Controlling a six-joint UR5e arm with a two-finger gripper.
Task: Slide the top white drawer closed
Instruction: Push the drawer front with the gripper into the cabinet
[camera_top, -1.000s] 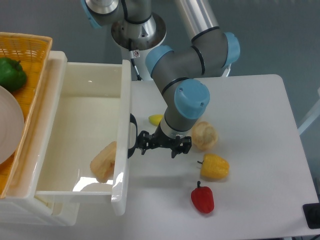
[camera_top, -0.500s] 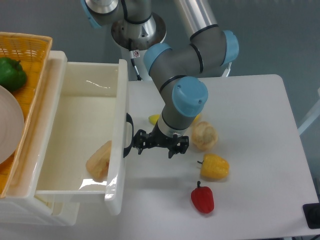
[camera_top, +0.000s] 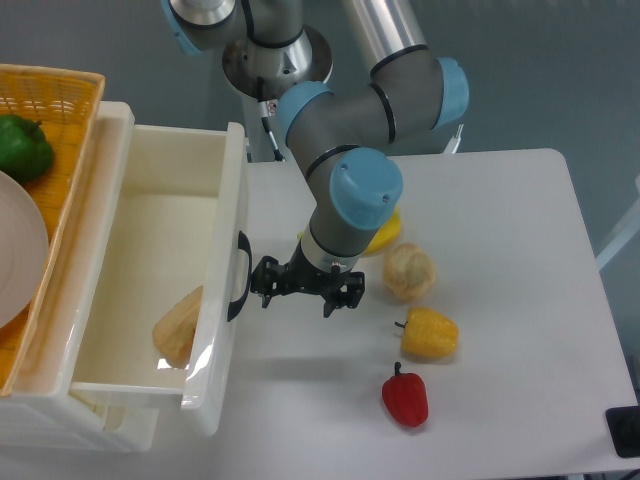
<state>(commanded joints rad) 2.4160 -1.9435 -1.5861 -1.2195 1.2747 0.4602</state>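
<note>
At the far left an orange wicker basket (camera_top: 60, 95) sits on top of the unit, holding a green pepper (camera_top: 22, 146) and the edge of a white plate (camera_top: 18, 250); just to its right the top white drawer (camera_top: 130, 200) stands pulled out over the table (camera_top: 500, 220), a pale bread-like item (camera_top: 176, 326) lying on its floor near the front corner; the drawer's front panel carries a black curved handle (camera_top: 238, 276), facing right; the gripper (camera_top: 304, 288) hangs just beside that handle, its dark fingers (camera_top: 266, 284) spread wide with nothing between them, and whether the nearest finger touches the handle cannot be told; behind the wrist a yellow object (camera_top: 385, 232) peeks out, mostly hidden; further right lie a beige round bun (camera_top: 410, 272), a yellow pepper (camera_top: 429, 333) and, nearer the front edge, a red pepper (camera_top: 405, 396), each apart from the others.
</note>
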